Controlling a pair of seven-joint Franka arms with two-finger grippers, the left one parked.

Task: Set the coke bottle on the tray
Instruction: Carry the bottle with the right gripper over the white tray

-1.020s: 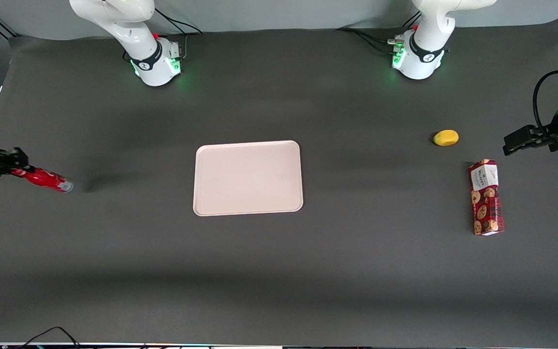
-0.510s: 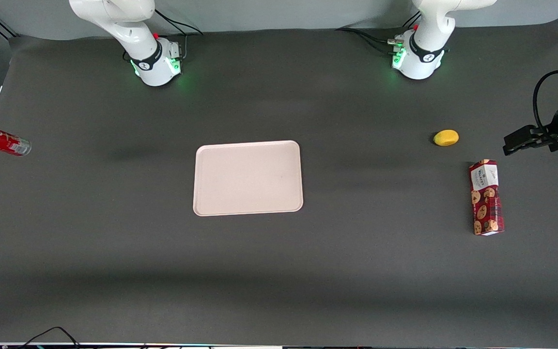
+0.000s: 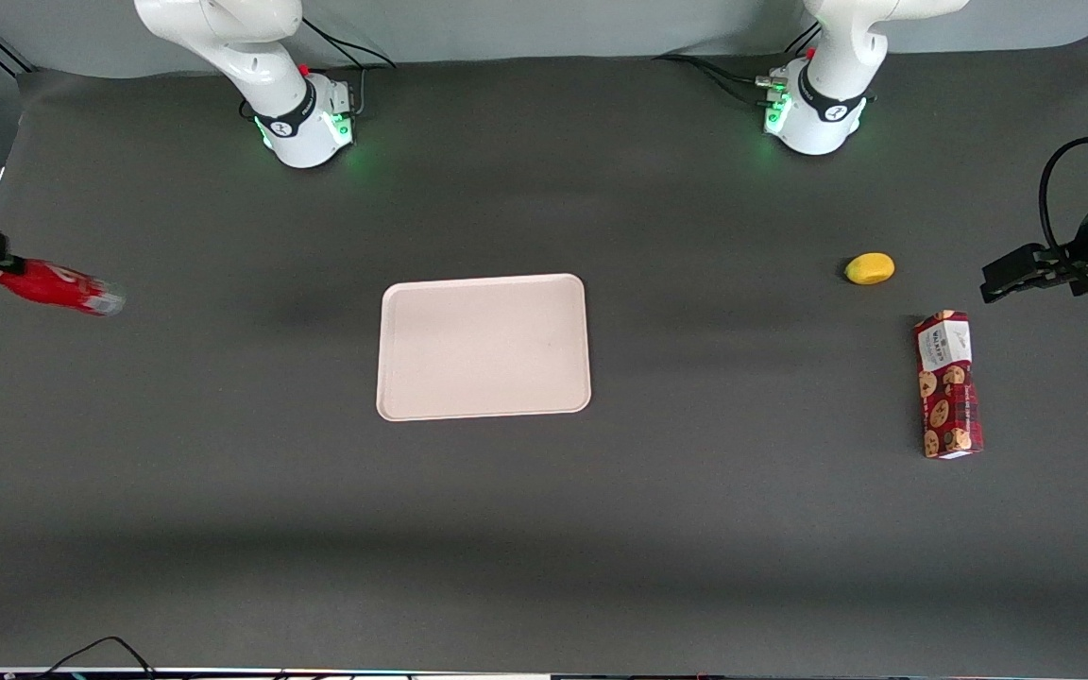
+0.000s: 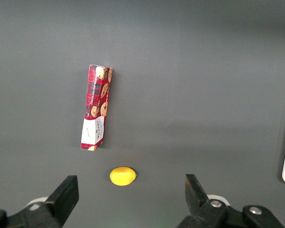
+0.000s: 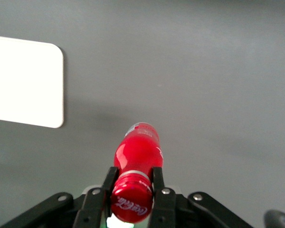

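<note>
Red coke bottle point(image 3: 51, 285) airborne, apart from empty tray point(image 3: 484, 346).

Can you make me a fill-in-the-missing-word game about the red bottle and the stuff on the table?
1. The gripper is shut on the neck of the coke ____.
2. The coke bottle is held in the air toward the working arm's end of the table, not yet on the pale ____.
3. The tray has ____ on it.
4. The lemon lies on the table beside the cookie ____.

Missing words: bottle, tray, nothing, box
</note>
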